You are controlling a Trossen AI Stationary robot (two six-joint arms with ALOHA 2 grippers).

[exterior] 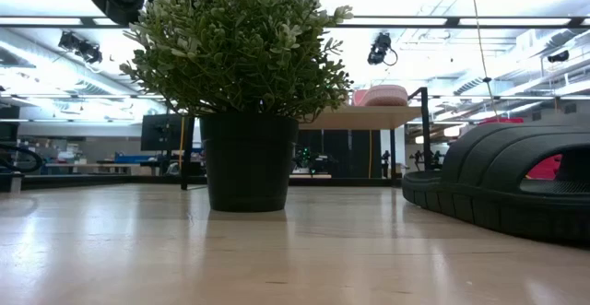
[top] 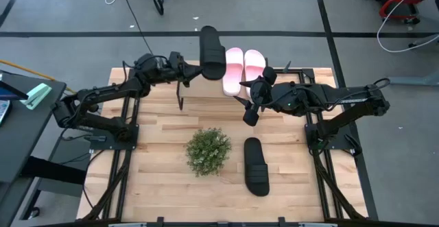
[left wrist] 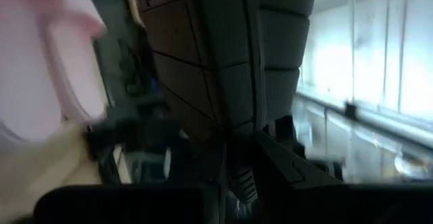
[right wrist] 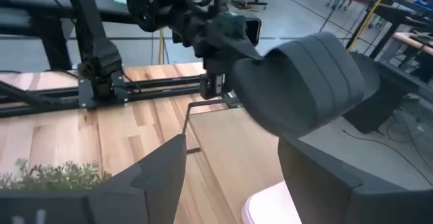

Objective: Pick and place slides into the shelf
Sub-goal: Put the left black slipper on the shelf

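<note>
Left tool (top: pixel 194 71): clenched on a black slide (top: pixel 211 51), gripping its near end; it hangs above the left part of the shelf, at the far side of the desk.
Held black slide: raised off the shelf, long axis running near to far, just left of the pink pair; whether it touches them cannot be told. In the right wrist view it fills the middle, strap bulging outward (right wrist: pixel 298 88).
Right tool (top: pixel 248 105): released, fingers spread and holding nothing; it hovers over the near edge of the shelf, just near of the pink slides.
Pink-and-white slides (top: pixel 242 68): two, side by side on the shelf, right of the held black one.
Shelf (top: pixel 302 75): light-wood board along the far edge of the desk; bare board shows at its left end.
Second black slide (top: pixel 256 165): flat on the desk (top: pixel 164 179), near side, right of centre.
Potted plant (top: pixel 208 151): small green bush in a dark pot, mid-desk, just left of the second black slide, apart from it.
</note>
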